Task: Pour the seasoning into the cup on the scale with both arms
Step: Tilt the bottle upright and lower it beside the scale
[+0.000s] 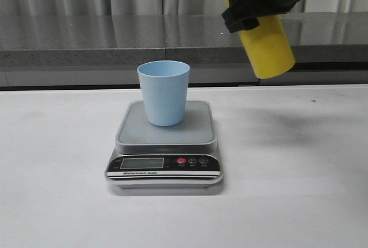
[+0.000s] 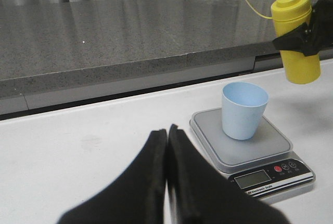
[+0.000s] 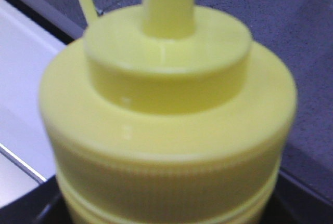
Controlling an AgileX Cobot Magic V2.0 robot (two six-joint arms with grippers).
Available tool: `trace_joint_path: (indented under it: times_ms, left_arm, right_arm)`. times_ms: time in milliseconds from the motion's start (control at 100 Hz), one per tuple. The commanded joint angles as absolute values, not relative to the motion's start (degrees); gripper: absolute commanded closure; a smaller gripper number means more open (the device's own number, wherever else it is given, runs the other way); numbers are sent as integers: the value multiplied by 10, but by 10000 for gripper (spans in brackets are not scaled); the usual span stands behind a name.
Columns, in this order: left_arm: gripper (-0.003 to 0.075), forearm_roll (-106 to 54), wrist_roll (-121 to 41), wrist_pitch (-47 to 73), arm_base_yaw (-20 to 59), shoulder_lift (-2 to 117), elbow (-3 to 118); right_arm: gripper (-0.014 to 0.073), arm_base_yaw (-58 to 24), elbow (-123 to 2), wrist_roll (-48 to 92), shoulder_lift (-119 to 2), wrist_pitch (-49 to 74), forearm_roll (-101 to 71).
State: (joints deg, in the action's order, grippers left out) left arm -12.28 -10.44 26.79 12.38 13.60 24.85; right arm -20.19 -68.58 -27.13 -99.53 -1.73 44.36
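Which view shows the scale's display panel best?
The front view: the scale faces the camera, display and buttons square-on. The left wrist view shows it at an angle, smaller. The right wrist view shows only the seasoning bottle.

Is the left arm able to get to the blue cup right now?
Probably yes. The left end effector is shut, holds nothing, and points toward the cup on the scale. Only bare table lies between them, and the yellow bottle is held up in the air, off to the side.
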Motion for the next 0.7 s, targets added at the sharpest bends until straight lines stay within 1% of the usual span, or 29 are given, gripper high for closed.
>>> trace_joint_path:
  times_ms: [0, 140, 180, 300, 400, 580, 690]
  left_arm:
    - [741, -130, -100, 229, 122, 142, 263]
    - [741, -130, -100, 229, 122, 142, 263]
    - [741, -130, -100, 229, 122, 142, 263]
    - [741, -130, -100, 229, 122, 142, 263]
    - [741, -130, -100, 229, 122, 142, 263]
    - [741, -130, -100, 229, 122, 142, 263]
    - [741, -130, -100, 229, 122, 142, 263]
  right_arm:
    - [652, -186, -677, -272, -962, -118, 378]
    - [652, -166, -613, -238, -962, -251, 279]
    - [652, -158, -585, -220, -962, -300, 245]
    - [652, -149, -524, -136, -966, -388, 151]
    - [652, -146, -493, -98, -971, -426, 109]
    - [654, -144, -470, -98, -1004, -495, 105]
    - [654, -144, -470, -98, -1025, -511, 105]
